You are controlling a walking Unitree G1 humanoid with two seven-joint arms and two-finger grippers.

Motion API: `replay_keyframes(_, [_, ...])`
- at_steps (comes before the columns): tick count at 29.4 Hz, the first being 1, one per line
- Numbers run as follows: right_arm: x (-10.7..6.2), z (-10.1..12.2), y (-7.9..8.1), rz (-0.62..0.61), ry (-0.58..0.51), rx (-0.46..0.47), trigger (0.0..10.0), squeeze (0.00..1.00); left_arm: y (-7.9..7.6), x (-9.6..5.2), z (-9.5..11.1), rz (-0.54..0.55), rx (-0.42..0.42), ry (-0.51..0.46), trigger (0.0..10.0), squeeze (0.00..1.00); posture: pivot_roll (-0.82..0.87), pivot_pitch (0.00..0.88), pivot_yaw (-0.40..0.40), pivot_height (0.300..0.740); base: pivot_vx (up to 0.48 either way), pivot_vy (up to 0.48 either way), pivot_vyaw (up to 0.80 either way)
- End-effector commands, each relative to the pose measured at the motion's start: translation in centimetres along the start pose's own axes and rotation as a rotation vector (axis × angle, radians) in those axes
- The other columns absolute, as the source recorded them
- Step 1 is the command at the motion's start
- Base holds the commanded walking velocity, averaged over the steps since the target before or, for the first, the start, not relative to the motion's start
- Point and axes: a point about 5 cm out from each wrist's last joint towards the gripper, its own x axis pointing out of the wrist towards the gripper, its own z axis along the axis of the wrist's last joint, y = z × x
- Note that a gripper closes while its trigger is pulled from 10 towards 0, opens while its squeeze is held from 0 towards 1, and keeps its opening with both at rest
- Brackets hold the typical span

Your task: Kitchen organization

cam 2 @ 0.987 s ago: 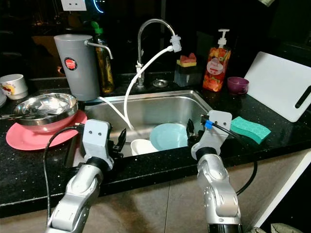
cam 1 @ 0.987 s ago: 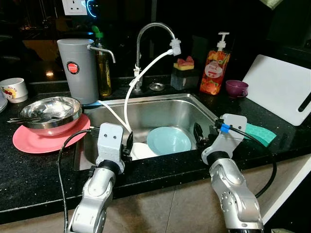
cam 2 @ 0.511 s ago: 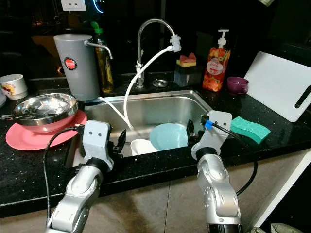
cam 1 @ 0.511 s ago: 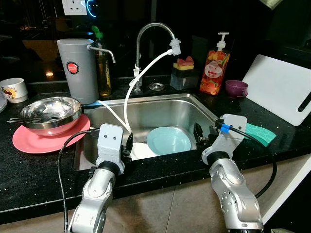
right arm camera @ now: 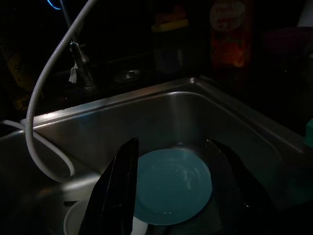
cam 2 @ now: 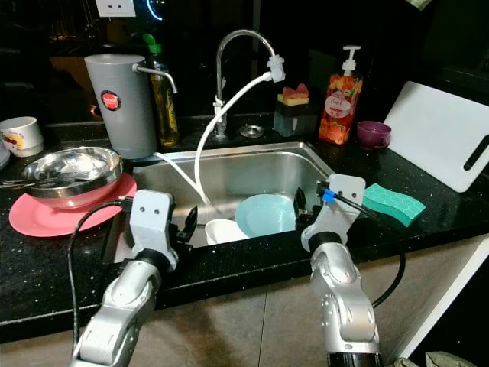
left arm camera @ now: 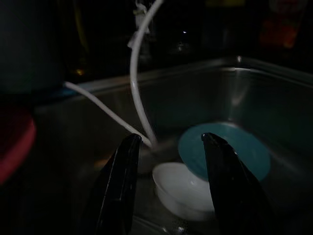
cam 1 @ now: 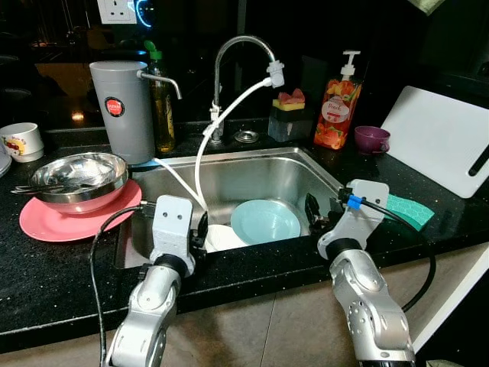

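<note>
A light blue plate (cam 1: 265, 221) lies in the steel sink (cam 1: 252, 172), with a white bowl (cam 1: 222, 237) beside it on its left. My left gripper (left arm camera: 171, 188) hovers open at the sink's front left rim, above the white bowl (left arm camera: 183, 188). At the front right rim my right gripper (right arm camera: 176, 196) stands open, looking down on the blue plate (right arm camera: 172, 186). Neither holds anything. A steel bowl (cam 1: 79, 177) with cutlery sits on a pink plate (cam 1: 76, 215) on the left counter.
A white hose (cam 1: 221, 122) runs from the tap (cam 1: 237, 53) down into the sink. A grey water filter jug (cam 1: 122, 107) and oil bottle stand behind the pink plate. On the right are a soap dispenser (cam 1: 337, 107), purple cup (cam 1: 371, 139), green sponge (cam 1: 409, 210) and white cutting board (cam 1: 443, 141).
</note>
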Motion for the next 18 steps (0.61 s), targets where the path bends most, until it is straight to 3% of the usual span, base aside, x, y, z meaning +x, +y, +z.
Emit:
replay_keyframes(1, [-0.1,-0.1,-0.4,-0.015,0.002,0.007,10.0,0.0,1.0,0.4,0.6,0.023,0.079,0.003,10.0,0.0,0.08,0.053,-0.037,0.74,0.0,0.0,0.0])
replay_keyframes(5, [-0.1,0.1,-0.4,-0.017,-0.004,0.008,10.0,0.0,2.1,1.0,1.4,0.01,0.195,0.016,10.0,0.0,0.08,0.048,-0.032,0.74,0.0,0.0,0.0])
replay_keyframes(11, [-0.1,0.1,-0.5,-0.023,-0.008,0.01,10.0,0.0,4.0,1.9,2.8,0.032,0.248,0.088,10.0,0.0,0.08,0.046,-0.026,0.74,0.0,0.0,0.0])
replay_keyframes(14, [-0.1,0.0,-0.5,-0.024,-0.007,0.011,10.0,0.0,4.2,2.1,3.5,-0.04,0.262,0.047,10.0,0.0,0.09,0.047,-0.025,0.74,0.0,0.0,0.0])
replay_keyframes(18, [-0.1,0.2,-0.3,-0.02,-0.013,0.016,10.0,0.0,5.0,1.5,4.4,-0.224,0.394,0.043,10.0,0.0,0.08,0.046,-0.025,0.74,0.0,0.0,0.0])
